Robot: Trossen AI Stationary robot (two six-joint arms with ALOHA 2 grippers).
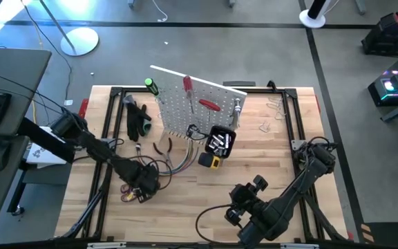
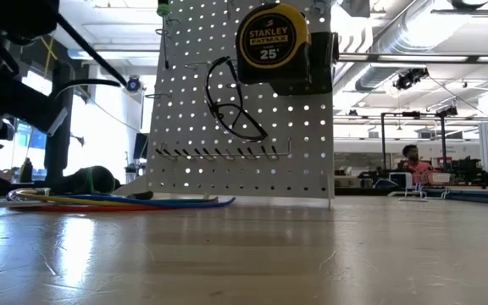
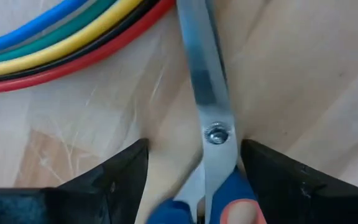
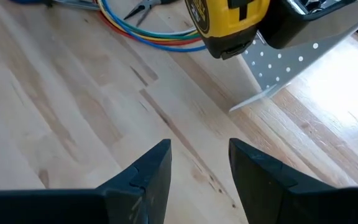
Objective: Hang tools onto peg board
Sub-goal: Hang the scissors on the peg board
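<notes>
The white peg board [image 1: 199, 107] stands tilted at the table's far middle. Red- and green-handled tools hang on it, and a yellow tape measure [image 2: 273, 42] sits beside its black bin [image 1: 220, 142]. Scissors with blue and red handles [image 3: 207, 93] lie flat on the table at the near left. My left gripper [image 3: 194, 152] points down over them, open, with one finger on either side of their pivot screw. My right gripper [image 4: 201, 162] hovers open with nothing in it above bare wood at the near middle [image 1: 244, 200].
A bundle of coloured cables [image 1: 164, 162] curves across the table just beyond the scissors. Pliers [image 1: 163, 146] and a black object [image 1: 138, 119] lie left of the board, and wire clamps [image 1: 271, 104] lie at the far right. A black frame [image 1: 109, 138] rims the table.
</notes>
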